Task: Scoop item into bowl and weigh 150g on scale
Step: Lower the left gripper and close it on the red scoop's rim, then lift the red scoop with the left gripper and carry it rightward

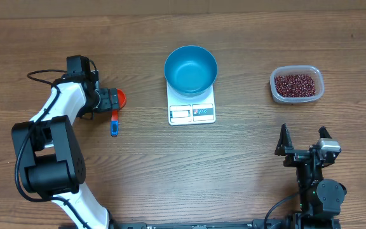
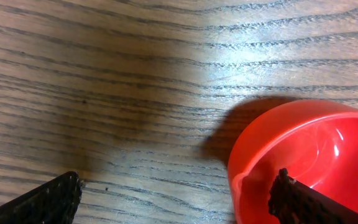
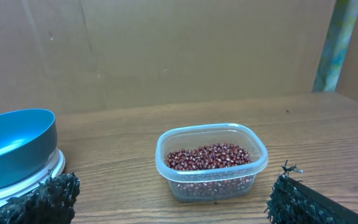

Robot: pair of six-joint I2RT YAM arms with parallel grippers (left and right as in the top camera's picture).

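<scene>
Blue bowl rests on the scale for direct weighing, while the left gripper and right gripper hang with jaws spread, empty.

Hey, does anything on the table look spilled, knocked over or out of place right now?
Nothing stands out. The beans all sit inside the clear tub, with none seen loose on the table. The blue bowl stands upright and empty on the scale, and the red scoop lies on the wood.
</scene>
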